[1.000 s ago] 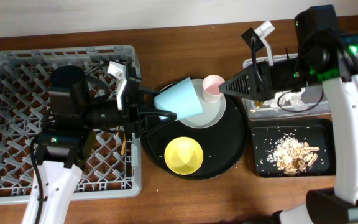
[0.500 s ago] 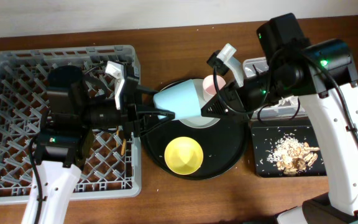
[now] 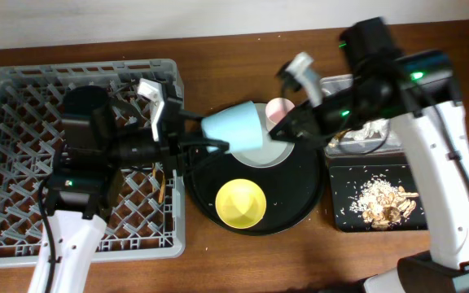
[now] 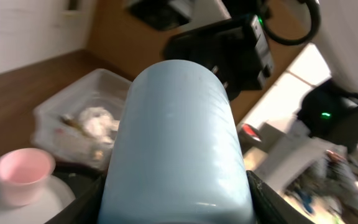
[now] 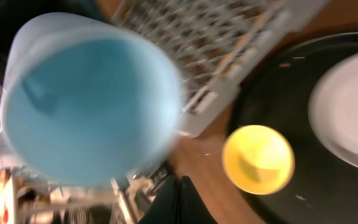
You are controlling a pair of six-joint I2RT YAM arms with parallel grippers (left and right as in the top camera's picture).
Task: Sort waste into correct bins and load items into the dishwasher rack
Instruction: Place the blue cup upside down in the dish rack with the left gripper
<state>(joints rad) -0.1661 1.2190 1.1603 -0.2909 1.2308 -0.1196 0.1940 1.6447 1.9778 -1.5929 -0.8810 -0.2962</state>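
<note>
Dishwasher rack: directly behind left gripper.
Left gripper: clamped on light blue cup, held sideways and barely shifted; racking still pending.
Right gripper: fingers together, nothing seen between them. It has swung in from the clear tub; pale pink cup just beside its tip, likely next.

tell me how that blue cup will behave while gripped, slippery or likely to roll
The blue cup looks smooth and glossy, so it may slip in the left pincer, which holds it on its side. It seems rigid: its wall shows no denting. Round and tapered, it would probably roll in a curve if dropped on the round tray.
</note>
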